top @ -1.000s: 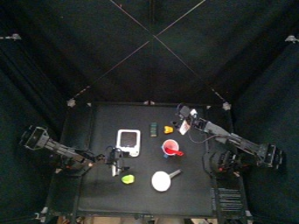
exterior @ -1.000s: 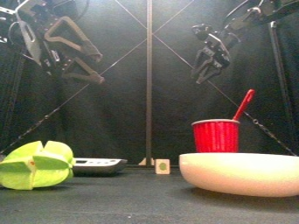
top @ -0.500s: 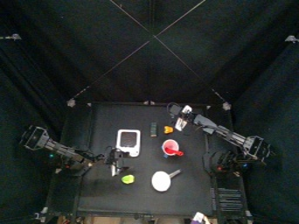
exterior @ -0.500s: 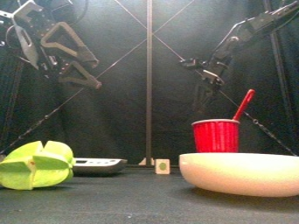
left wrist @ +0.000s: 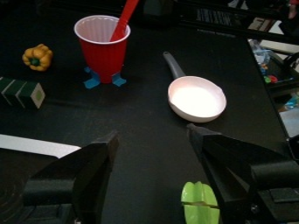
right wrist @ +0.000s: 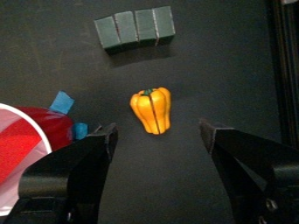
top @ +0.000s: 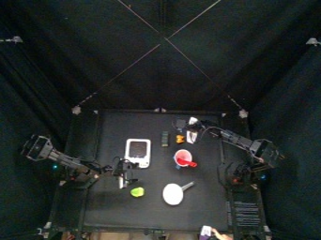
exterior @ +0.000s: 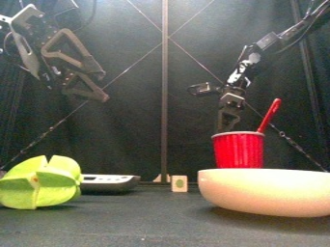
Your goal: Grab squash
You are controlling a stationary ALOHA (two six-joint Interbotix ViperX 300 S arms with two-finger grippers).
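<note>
The squash (right wrist: pixel 151 110) lies on the table's (top: pixel 113 127) far side, just beyond the red cup (top: pixel 185 159). The right gripper (right wrist: pixel 162 140) hangs above it, jaws spread wide and apart from it. The left gripper (left wrist: pixel 149 150) hovers open at the left.

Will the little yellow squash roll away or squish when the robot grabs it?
The squash looks smooth and shiny, so it could slip. It lies on its side and is lumpy, so it may wobble rather than roll far. It looks like a small plastic toy, probably light and stiff. The right tool is open above it.
</note>
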